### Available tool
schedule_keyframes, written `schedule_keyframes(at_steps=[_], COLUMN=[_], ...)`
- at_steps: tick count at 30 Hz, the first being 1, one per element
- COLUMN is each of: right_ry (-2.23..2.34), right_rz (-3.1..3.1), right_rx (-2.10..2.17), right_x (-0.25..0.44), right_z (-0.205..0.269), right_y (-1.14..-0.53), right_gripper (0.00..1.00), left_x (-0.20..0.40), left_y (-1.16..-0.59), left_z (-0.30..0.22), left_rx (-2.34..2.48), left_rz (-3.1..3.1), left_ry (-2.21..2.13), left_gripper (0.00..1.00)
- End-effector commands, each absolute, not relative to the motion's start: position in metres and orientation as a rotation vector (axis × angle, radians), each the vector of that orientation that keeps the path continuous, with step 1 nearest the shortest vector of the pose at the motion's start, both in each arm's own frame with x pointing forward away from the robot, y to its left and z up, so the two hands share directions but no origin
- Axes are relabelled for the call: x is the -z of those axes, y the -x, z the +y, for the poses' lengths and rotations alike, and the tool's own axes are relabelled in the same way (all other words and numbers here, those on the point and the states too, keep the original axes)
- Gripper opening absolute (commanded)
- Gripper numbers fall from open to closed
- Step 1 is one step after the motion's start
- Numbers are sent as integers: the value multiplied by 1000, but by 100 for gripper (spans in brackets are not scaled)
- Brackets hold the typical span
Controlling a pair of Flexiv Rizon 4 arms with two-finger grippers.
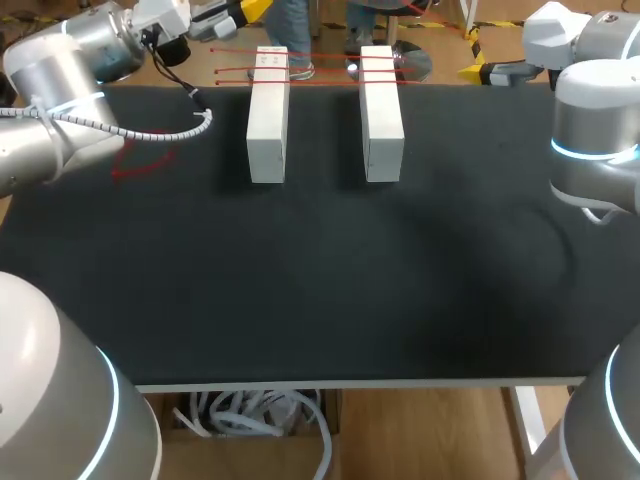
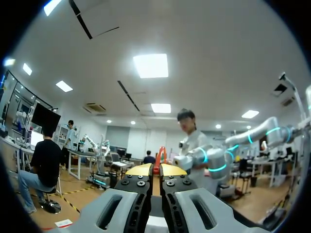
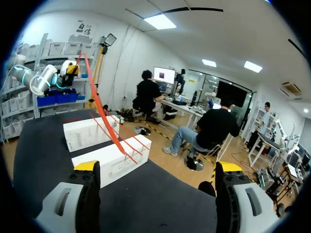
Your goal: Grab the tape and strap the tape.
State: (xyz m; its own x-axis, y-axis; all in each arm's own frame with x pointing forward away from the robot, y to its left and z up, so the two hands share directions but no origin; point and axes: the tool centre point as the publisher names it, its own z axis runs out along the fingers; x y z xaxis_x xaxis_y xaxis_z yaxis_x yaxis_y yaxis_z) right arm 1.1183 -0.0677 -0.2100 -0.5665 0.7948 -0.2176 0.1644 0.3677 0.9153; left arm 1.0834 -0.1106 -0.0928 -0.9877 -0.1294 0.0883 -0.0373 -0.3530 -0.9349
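Note:
Two white blocks [image 1: 268,115] [image 1: 381,112] stand side by side at the table's far edge. Thin red tape [image 1: 300,66] runs across their far ends in several strands. My left gripper [image 1: 245,10] hangs high above the far left, beyond the left block, shut on the red tape [image 2: 159,155], which sticks up between its yellow tips [image 2: 141,170]. From the right wrist, the tape [image 3: 99,109] slants from the left gripper [image 3: 72,69] down to the nearer block [image 3: 114,162]. My right gripper [image 3: 155,170] is open and holds nothing, off the far right corner [image 1: 474,68].
A loose red tape line [image 1: 145,160] lies on the black table [image 1: 320,280] to the left of the blocks. My left arm and its white cable [image 1: 150,132] hang over the far left corner.

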Motion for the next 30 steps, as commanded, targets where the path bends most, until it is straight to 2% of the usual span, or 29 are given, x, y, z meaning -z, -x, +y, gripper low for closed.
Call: schedule_keyframes(at_steps=[1, 10, 21, 30], right_ry=[-873, -823, -802, -1138], right_rz=[1848, 1753, 1563, 1381], right_rx=[-1120, -1026, -1105, -1150], right_x=[213, 217, 204, 198], right_z=[-61, -64, -56, -52], right_y=[-1110, -1106, -1103, -1106], right_gripper=[100, 100, 100, 100], left_x=[93, 93, 93, 93], left_y=[-1083, -1083, -1083, -1083], left_z=[-111, -111, -111, -111], left_rx=[2527, 2527, 2527, 2527], left_rz=[1752, 1752, 1752, 1752], left_ry=[228, 228, 228, 228], left_gripper=[0, 0, 0, 0])
